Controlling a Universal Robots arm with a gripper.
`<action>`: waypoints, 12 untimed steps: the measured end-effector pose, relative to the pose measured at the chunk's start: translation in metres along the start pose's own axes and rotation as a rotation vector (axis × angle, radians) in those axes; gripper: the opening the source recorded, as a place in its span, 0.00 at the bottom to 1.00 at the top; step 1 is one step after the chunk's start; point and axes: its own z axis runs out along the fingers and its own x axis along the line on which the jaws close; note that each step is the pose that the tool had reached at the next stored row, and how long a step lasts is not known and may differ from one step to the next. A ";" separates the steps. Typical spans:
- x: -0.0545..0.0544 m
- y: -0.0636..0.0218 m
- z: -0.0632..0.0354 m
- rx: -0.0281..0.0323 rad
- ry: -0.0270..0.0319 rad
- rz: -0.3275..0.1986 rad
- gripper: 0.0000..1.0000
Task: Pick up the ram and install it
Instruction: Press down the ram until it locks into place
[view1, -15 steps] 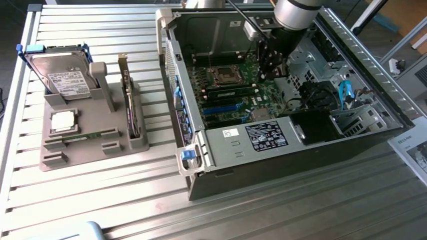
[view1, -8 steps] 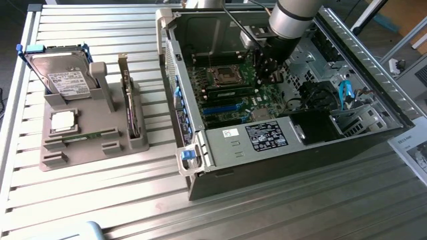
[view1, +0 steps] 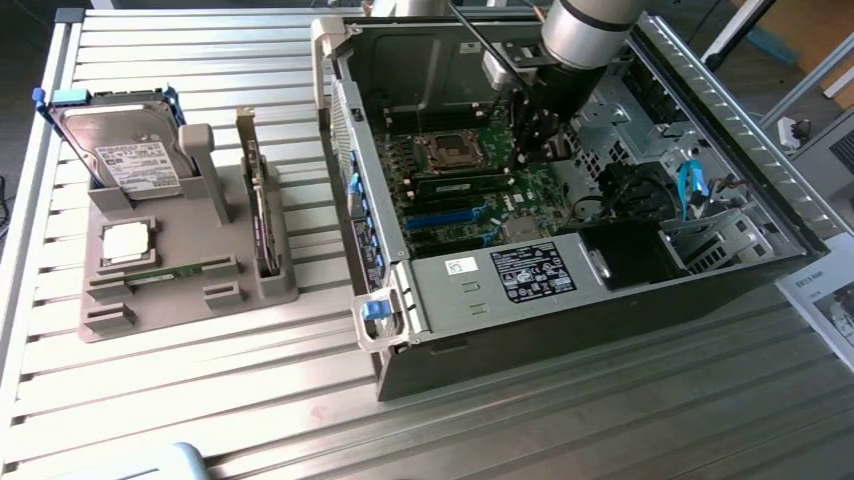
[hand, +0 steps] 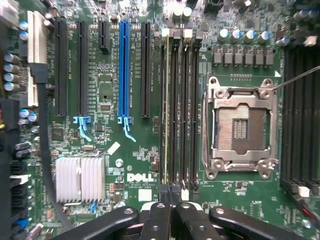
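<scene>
The ram (view1: 174, 272) stands in a memory slot on the motherboard, inside the computer case, its long axis running roughly left to right in that view. It is right by the end effector (hand: 171, 194), which hangs inside the open computer case (view1: 441, 320), just above the motherboard's memory slots (hand: 180, 110). I judge the fingers (hand: 159, 220) clenched together, grasping nothing I can make out.

surface: ribbed metal table (view1: 200, 400) | cardboard boxes (view1: 787, 35) behind
</scene>
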 end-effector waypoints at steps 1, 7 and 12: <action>0.000 0.0001 -0.0016 0.0000 0.0003 0.000 0.11; -0.001 0.0172 -0.0007 0.0001 0.0002 -0.001 0.11; -0.002 0.0491 0.0016 0.0000 0.0004 -0.001 0.11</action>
